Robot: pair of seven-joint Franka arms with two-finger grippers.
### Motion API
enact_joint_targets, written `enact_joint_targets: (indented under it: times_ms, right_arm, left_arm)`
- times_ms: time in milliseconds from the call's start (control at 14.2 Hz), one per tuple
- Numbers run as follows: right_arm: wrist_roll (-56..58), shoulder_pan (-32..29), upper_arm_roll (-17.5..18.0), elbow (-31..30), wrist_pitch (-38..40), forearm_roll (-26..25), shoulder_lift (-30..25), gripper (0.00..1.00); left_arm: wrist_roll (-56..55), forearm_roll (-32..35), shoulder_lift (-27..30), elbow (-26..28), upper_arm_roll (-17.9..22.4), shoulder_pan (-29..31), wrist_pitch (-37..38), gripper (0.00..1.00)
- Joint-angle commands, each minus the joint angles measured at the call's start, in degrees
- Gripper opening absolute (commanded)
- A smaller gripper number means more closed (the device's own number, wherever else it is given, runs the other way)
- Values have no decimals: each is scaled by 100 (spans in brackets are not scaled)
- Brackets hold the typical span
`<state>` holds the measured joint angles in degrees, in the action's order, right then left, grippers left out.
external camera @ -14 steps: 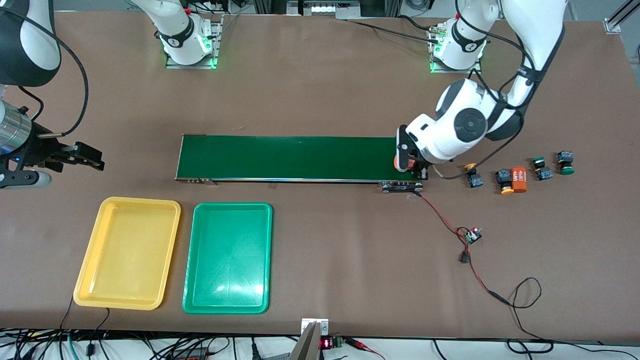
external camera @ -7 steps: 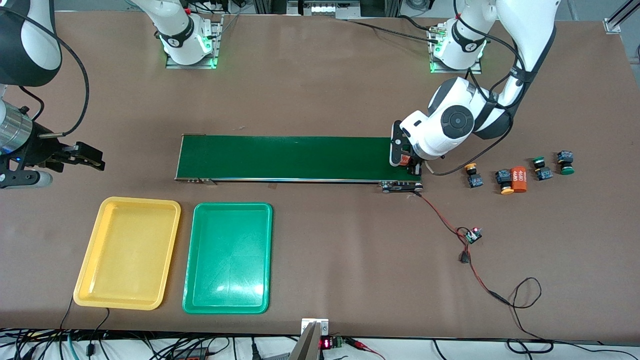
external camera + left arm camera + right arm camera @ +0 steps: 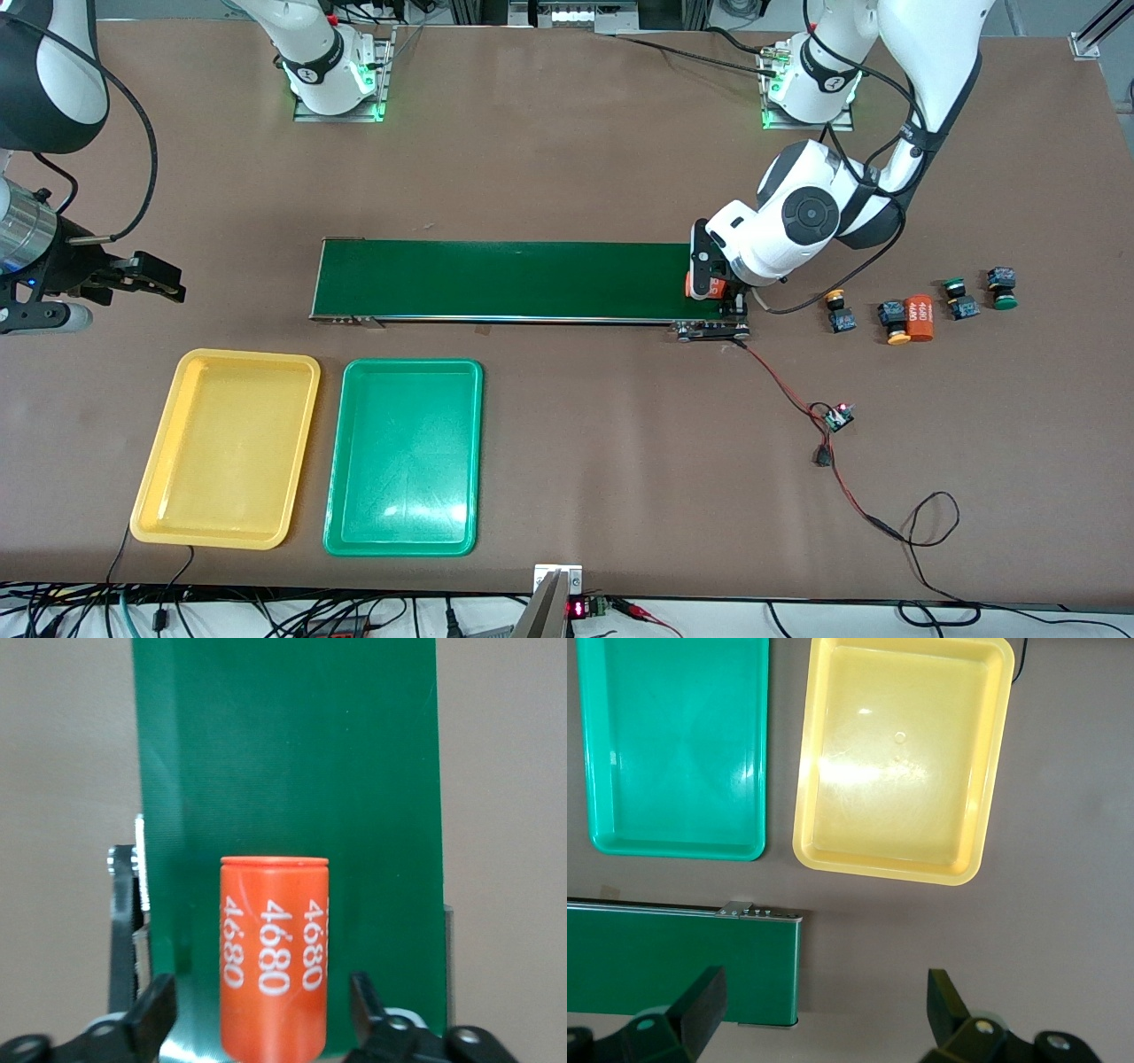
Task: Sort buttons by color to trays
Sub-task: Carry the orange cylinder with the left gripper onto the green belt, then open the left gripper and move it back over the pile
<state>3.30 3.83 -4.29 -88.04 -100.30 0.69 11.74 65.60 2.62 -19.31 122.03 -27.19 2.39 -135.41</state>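
Four buttons sit on the table past the belt, toward the left arm's end: two yellow-capped (image 3: pixel 835 310) (image 3: pixel 895 323) and two green-capped (image 3: pixel 957 297) (image 3: pixel 1003 288). The yellow tray (image 3: pixel 226 447) (image 3: pixel 899 762) and green tray (image 3: pixel 405 456) (image 3: pixel 673 744) lie side by side, nearer the camera than the belt. My left gripper (image 3: pixel 719 297) (image 3: pixel 261 988) is open at the belt's end, its fingers standing clear on both sides of an orange cylinder marked 4680 (image 3: pixel 273 957) that rests on the belt. My right gripper (image 3: pixel 164 283) (image 3: pixel 824 988) waits open over the table off the belt's other end.
The long dark green conveyor belt (image 3: pixel 505 279) (image 3: pixel 673 966) runs across the middle. A second orange 4680 cylinder (image 3: pixel 920 317) lies among the buttons. A red-black cable with a small board (image 3: pixel 837 416) trails from the belt's motor end toward the camera.
The left gripper carried the orange cylinder a little farther onto the belt's end and opened its fingers off it. The right arm has not moved.
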Motion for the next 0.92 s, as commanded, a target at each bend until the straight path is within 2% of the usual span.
enact_joint_targets:
  times_ms: [0,141,282,494,635,847]
  right_arm:
    - [-5,-23,16,59,-7,37,21,100]
    - [-5,-23,16,59,-7,37,21,100]
    - [-14,-23,16,59,1,54,21,100]
    - [-14,-23,16,59,-7,45,21,100]
    - [-14,-14,16,59,-7,45,21,100]
    - [-14,-14,16,59,1,37,21,100]
  left_arm:
    - [-117,116,620,14,-76,69,627,100]
    - [-91,107,919,-152,-59,383,954,100]
    - [-117,37,885,-223,-68,1217,920,100]
    - [-283,-260,587,-382,-24,1939,963,100]
    - [-835,-280,516,-347,11,2203,964,100]
    - [-2921,-297,253,-277,213,2266,920,100]
